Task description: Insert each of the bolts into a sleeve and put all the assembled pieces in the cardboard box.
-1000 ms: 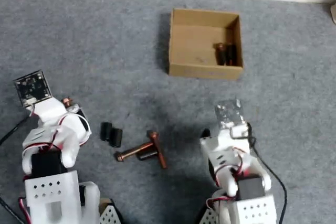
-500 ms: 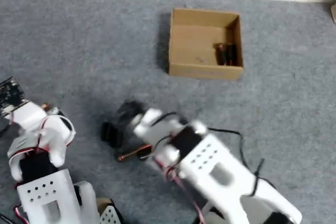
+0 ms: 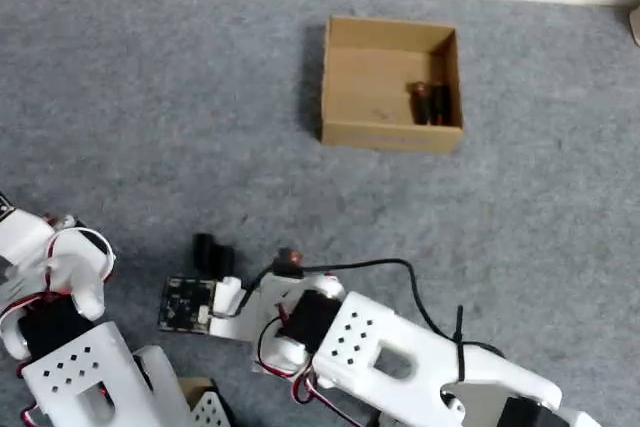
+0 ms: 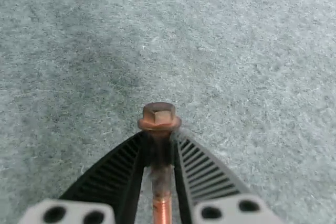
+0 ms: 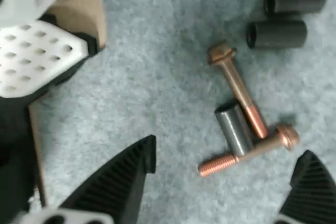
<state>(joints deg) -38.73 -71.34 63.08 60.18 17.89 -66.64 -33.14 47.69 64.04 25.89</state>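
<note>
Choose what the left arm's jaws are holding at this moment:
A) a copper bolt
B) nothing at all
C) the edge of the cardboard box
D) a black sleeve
A: in the left wrist view the jaws are shut on the shank of a copper bolt, with its hex head sticking out past their tips.

My left gripper (image 4: 159, 139) is closed on a copper bolt (image 4: 159, 117). The two black ribbed fingers (image 4: 122, 163) press its shank from both sides, and its hexagonal head sticks out just past their tips. Under it lies the grey carpet (image 4: 247, 51) of the table.
</note>
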